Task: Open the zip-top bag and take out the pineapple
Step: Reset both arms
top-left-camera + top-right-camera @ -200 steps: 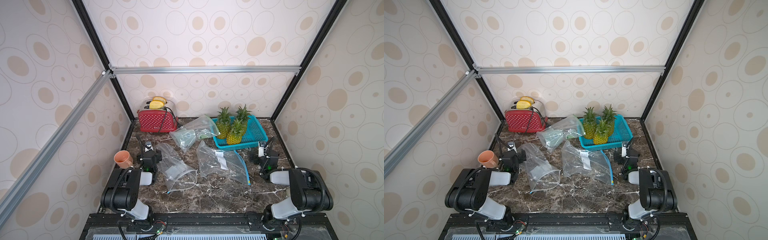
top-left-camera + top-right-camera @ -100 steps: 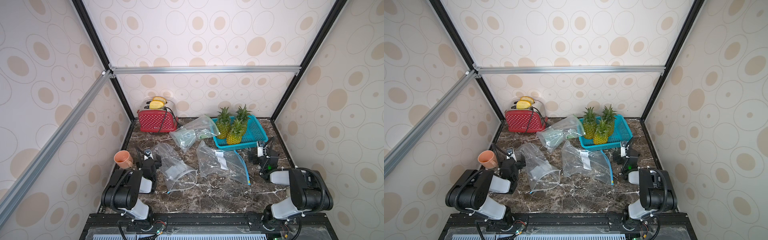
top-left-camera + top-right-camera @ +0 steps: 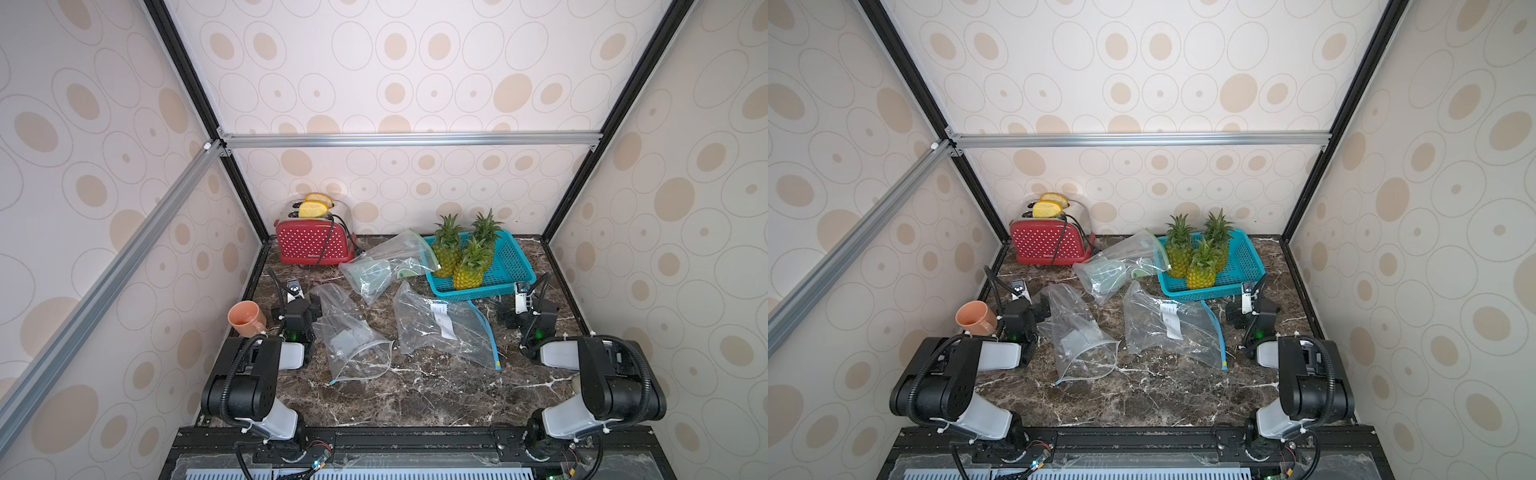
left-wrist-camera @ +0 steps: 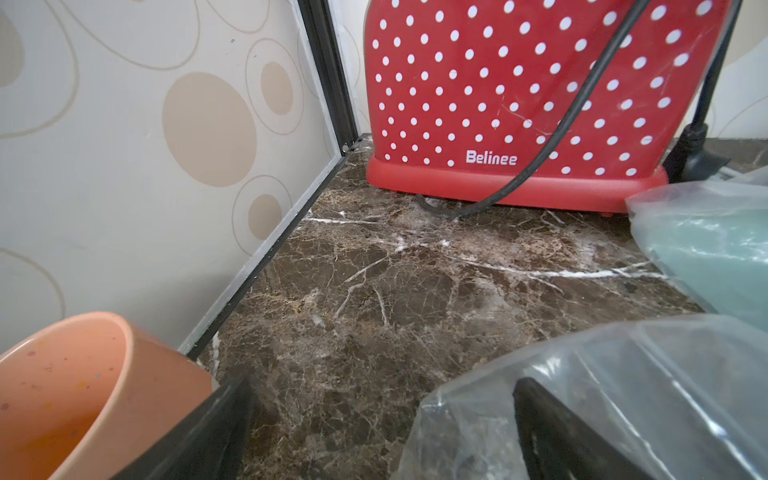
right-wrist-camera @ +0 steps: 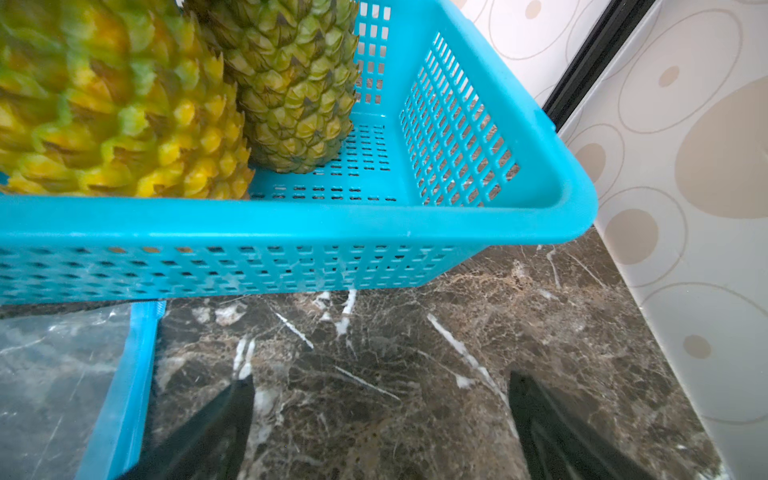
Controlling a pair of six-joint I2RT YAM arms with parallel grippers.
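Note:
Three clear zip-top bags lie on the marble table in both top views: one on the left point(image 3: 349, 332), one in the middle point(image 3: 440, 328) with a blue zip strip point(image 3: 486, 332), and one at the back point(image 3: 382, 266). No pineapple shows inside any of them. Three pineapples point(image 3: 469, 274) stand in the teal basket point(image 3: 519, 266). My left gripper point(image 3: 297, 306) point(image 4: 382, 386) is open beside the left bag point(image 4: 623, 395), with one finger seen through the plastic. My right gripper point(image 3: 524, 311) point(image 5: 380, 380) stands open and empty over bare marble, just in front of the basket point(image 5: 291, 224).
A red polka-dot toaster point(image 3: 313, 245) with a trailing black cord stands at the back left. An orange cup point(image 3: 245, 318) sits against the left wall, right beside my left gripper. Walls close in on the left, back and right.
The left gripper dipped toward me and came back beside the left bag. The right gripper shifted slightly left, closer to the basket's front. The left bag has shifted slightly; the other bags and pineapples have not moved.

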